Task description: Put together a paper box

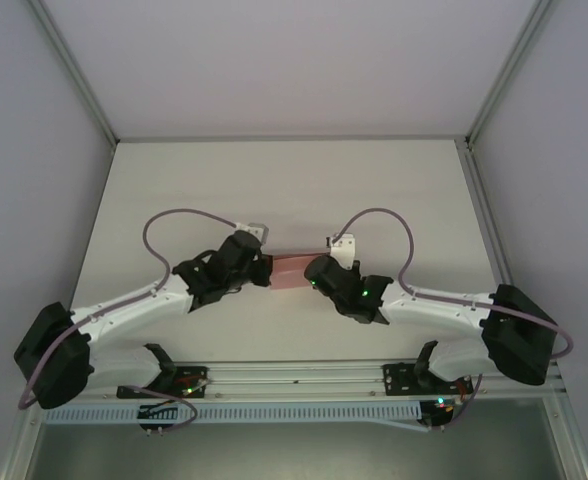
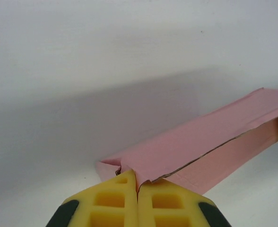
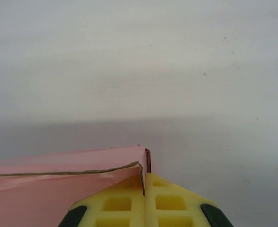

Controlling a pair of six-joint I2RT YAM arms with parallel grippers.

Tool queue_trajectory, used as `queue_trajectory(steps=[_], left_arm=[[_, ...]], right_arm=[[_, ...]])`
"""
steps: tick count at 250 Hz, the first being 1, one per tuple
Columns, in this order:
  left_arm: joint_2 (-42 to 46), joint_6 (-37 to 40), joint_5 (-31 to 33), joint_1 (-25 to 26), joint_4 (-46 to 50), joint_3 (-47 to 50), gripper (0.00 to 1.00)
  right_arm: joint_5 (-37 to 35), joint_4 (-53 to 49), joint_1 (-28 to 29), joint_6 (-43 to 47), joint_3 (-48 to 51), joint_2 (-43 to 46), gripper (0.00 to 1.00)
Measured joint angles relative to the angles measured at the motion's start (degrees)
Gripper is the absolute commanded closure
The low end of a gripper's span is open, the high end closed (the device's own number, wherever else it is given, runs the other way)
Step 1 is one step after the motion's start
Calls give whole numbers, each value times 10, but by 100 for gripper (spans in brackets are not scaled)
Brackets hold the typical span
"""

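Both sets of fingers are clenching on the paper box [image 1: 292, 270] over the middle of the table [image 1: 274, 180]. The left gripper [image 2: 137, 182] is pinching its left end, and the right gripper [image 3: 144, 182] is pinching its right end. The folded pink card is spanning the gap between them, with bare white surface stretching away beyond.

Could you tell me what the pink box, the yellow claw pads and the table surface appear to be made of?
The paper box: thin matte pink card, judging by its creased folds and brownish cut edge. The pads of the left claw: yellow, matte, probably soft rubber or foam, moulded with square pockets. The table: smooth white, speckled; laminate or painted board, cannot tell which.
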State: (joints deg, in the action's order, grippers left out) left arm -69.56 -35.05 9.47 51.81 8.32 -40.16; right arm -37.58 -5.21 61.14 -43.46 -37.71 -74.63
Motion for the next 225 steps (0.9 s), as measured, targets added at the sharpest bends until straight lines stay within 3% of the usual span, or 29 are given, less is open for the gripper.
queue_trajectory(steps=[45,84,104,130,156,208,225], left_arm=[[12,0,71,41,-109,74,100],[16,-1,131,82,-156,103,100],[11,-2,150,91,-161,104,100],[8,-5,156,96,-166,104,100],[12,-7,156,101,-167,106,100],[21,-7,153,106,-151,106,100],[19,-7,153,107,-146,102,100]], right_arm=[[-5,122,2,41,71,28,100],[5,162,3,66,107,57,92],[15,155,2,72,108,66,78],[38,143,5,73,105,78,51],[63,123,10,70,99,95,34],[80,80,10,61,99,152,8],[81,70,6,51,98,174,6]])
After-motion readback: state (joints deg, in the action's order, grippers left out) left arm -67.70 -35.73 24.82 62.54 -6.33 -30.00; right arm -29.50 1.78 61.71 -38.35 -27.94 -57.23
